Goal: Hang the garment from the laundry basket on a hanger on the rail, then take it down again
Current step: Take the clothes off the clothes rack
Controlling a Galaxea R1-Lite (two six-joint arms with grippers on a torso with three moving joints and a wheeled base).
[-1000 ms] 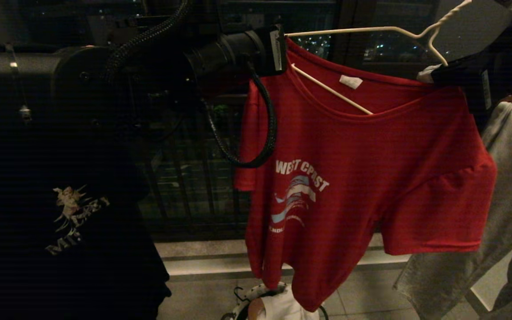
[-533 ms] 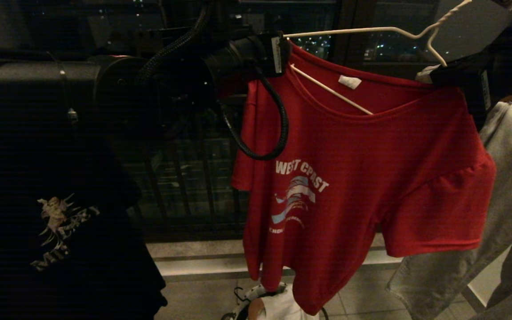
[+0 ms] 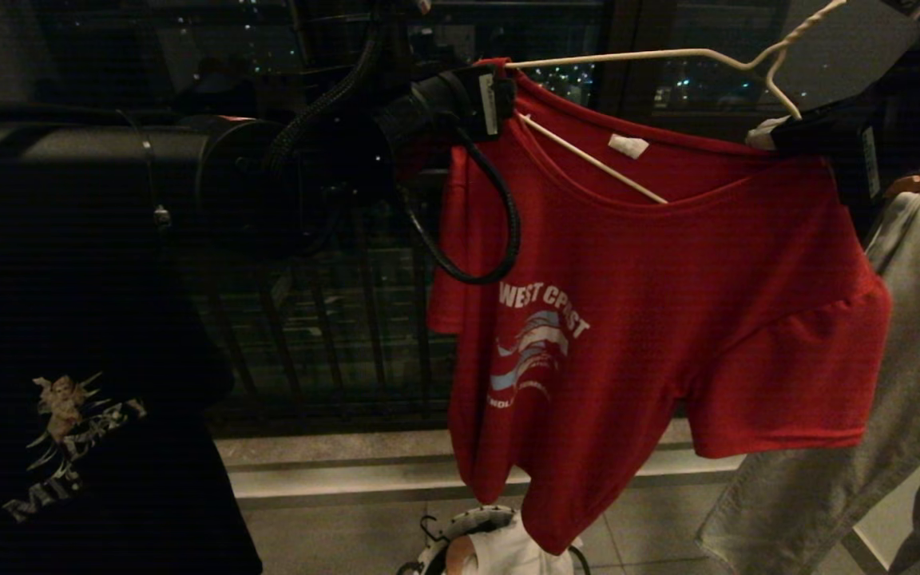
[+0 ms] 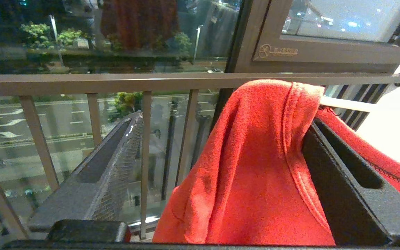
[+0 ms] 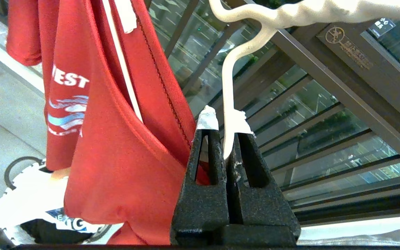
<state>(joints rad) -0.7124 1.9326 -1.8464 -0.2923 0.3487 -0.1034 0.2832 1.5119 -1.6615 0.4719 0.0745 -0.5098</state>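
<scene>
A black T-shirt with an angel print (image 3: pixel 69 431) fills the lower left of the head view and grey trousers (image 3: pixel 899 359) hang at the right edge, flanking the red garment (image 3: pixel 652 319) at centre. The laundry basket (image 3: pixel 460 547) sits at the bottom centre. The left end effector (image 4: pixel 221 166) has its fingers spread wide, the garment's shoulder draped between them. The right end effector (image 5: pixel 225 139) is clamped on the cream hanger (image 5: pixel 231 86) at upper right.
</scene>
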